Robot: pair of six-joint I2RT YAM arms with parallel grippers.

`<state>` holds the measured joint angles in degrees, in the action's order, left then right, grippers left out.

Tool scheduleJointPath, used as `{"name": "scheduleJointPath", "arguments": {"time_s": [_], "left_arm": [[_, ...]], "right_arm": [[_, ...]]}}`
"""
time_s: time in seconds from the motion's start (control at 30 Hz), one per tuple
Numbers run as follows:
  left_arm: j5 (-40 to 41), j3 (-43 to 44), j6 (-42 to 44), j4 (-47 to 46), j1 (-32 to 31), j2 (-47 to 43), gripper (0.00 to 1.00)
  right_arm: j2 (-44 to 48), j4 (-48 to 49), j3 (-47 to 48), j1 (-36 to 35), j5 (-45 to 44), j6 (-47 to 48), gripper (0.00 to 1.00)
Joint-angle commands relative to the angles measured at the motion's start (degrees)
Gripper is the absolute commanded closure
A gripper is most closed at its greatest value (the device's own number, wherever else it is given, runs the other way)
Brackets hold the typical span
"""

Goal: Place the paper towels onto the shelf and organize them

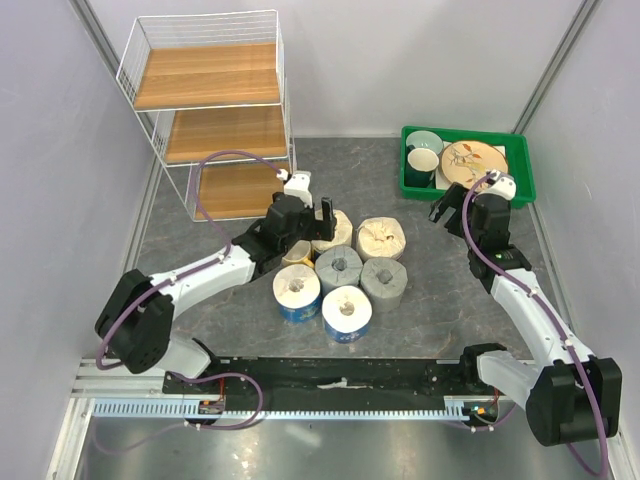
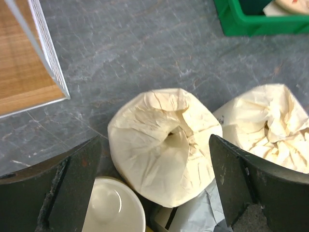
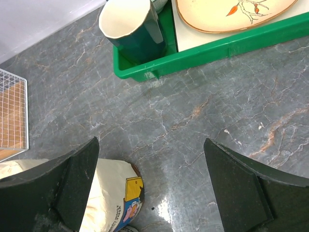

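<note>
The cream roll (image 2: 164, 140) stood on end, long axis upright, at the far left of the other rolls (image 1: 385, 280) mid-table (image 1: 440, 310), with the shelf (image 1: 215, 75) beyond in the far left corner. It lay directly beneath the left gripper (image 2: 154, 145), whose released jaws stood one on each side of it, the arm stretched forward, wrist nearer level than down. The right gripper (image 3: 152, 150), likewise released, hung farther off, over bare table towards the right edge.

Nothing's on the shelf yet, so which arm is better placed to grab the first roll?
Left. The left arm's fingers hang open over a cream roll, with the shelf on that side. The right arm's fingers are open over bare table beside the green tray.
</note>
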<state>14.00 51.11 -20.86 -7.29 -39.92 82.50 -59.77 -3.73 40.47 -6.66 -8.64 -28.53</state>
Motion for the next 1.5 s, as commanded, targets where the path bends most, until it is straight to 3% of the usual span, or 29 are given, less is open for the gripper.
{"name": "scheduleJointPath", "arguments": {"time_s": [0.0,0.33,0.67,1.0,1.27,1.43,1.47], "left_arm": [[4.5,2.4,2.1,2.9,-1.2,1.4,0.03],[10.0,5.8,3.2,6.9,-1.3,5.7,0.08],[10.2,9.8,3.8,6.9,-1.1,10.5,0.21],[7.2,11.5,3.0,8.9,-0.7,14.3,0.26],[4.8,11.0,1.6,9.6,-0.3,14.8,0.4],[3.6,11.5,2.1,9.8,-0.3,14.6,0.58],[3.4,11.6,2.3,10.0,-0.2,14.5,0.66]], "right_arm": [[0.8,0.3,-0.6,-0.2,0.5,0.4,0.02],[0.3,0.2,-0.5,-0.2,1.1,1.5,0.02],[2.0,-0.6,-0.7,-0.2,2.0,1.6,0.02],[2.5,-1.3,-0.9,-0.2,2.1,1.8,0.02],[2.5,-1.3,-0.7,-0.3,2.2,1.9,0.02],[2.4,-1.4,-0.7,-0.2,2.3,1.7,0.02],[2.5,-1.3,-0.8,-0.2,2.4,1.7,0.02]]}}
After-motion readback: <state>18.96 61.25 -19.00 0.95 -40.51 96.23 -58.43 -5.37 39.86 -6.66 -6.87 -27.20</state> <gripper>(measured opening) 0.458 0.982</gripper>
